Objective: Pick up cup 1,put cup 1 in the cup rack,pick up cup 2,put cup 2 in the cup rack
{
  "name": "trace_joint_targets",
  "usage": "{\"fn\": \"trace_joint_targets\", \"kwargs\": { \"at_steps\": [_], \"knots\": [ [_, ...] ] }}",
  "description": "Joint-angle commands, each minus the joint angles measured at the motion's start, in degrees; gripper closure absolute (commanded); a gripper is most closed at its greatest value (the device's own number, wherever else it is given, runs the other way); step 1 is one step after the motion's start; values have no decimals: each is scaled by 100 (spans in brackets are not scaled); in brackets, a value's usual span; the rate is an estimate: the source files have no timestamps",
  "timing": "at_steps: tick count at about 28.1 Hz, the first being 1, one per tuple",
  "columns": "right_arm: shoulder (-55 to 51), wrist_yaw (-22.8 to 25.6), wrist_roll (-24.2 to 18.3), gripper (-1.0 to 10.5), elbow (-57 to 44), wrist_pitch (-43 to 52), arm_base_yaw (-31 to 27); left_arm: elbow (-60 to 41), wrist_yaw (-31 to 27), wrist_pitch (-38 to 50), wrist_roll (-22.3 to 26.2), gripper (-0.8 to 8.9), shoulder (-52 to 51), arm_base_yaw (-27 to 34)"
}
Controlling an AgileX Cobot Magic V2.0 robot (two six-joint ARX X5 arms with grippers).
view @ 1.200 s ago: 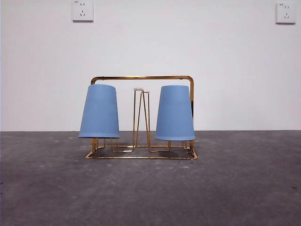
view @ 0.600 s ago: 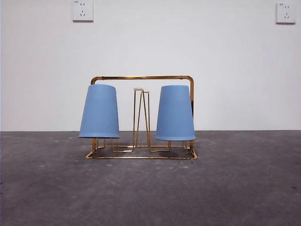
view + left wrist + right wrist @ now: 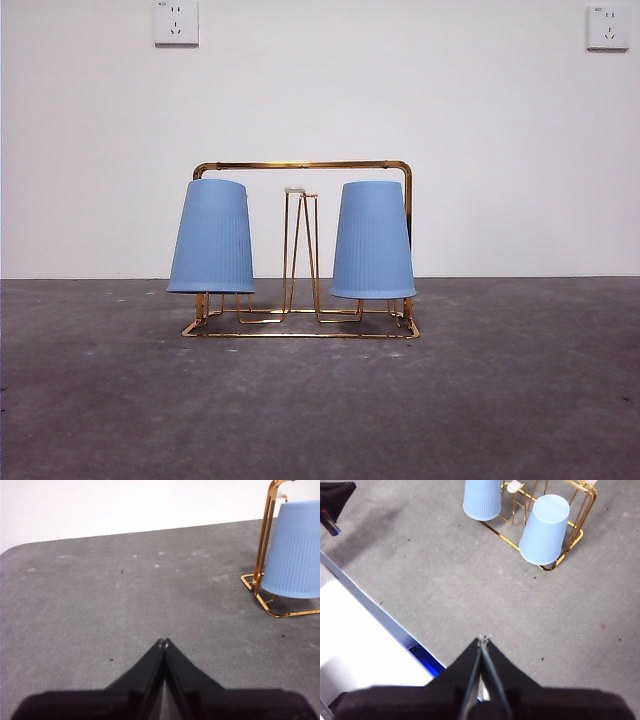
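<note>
Stretching grey and speckled under everything, the bench (image 3: 320, 400) meets a plain white wall (image 3: 320, 100) in the front view. Two white sockets are fixed high on that wall, one (image 3: 176, 22) toward one upper corner and the other (image 3: 608, 27) toward the opposite corner. No brand, label or writing can be read anywhere.

One cup rack (image 3: 300, 166) of gold wire stands on the bench, and two blue ribbed cups hang upside down on its prongs: one cup (image 3: 211, 237) at one end, the second cup (image 3: 372, 240) at the other, with bare prongs between them.

The left tool (image 3: 163, 642) is clenched with nothing between its jaws, low over bare bench; the rack's corner and one cup (image 3: 295, 550) lie well apart from it, ahead and off to one side. The right tool (image 3: 484, 639) is likewise clenched and empty, high above the bench, with the rack (image 3: 585, 510) and both cups (image 3: 482, 499) (image 3: 545, 529) well ahead of it. A white and blue edge (image 3: 370, 630) lies just beside that tool.
</note>
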Motion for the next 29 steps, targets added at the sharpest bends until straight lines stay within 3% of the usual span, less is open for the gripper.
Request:
{"fn": "trace_joint_targets", "kwargs": {
  "at_steps": [1, 3, 4, 8, 12, 16, 22, 29],
  "knots": [
    [-31, 195, -157, 946, -15, -66, -90, -61, 7, 66, -55, 816, 2, 20],
    [-254, 455, -538, 946, -26, 389, -490, -61, 7, 66, -55, 816, 2, 20],
    [-387, 339, -581, 946, -48, 841, -798, -61, 4, 66, -55, 816, 2, 20],
    [-1202, -1040, -505, 946, -599, 2647, -2518, -61, 4, 66, -55, 816, 2, 20],
    [-2212, -1084, -898, 946, -2015, 4048, -3923, -61, 4, 66, -55, 816, 2, 20],
    [-2933, -1069, -1064, 946, -3403, 5202, -4347, -61, 7, 66, -55, 816, 2, 20],
    [-3917, -1060, -1051, 946, -5582, 6647, -4435, -61, 4, 66, -55, 816, 2, 20],
    [-4837, -800, -944, 946, -7493, 7265, -4428, -61, 7, 66, -55, 816, 2, 20]
  ]
}}
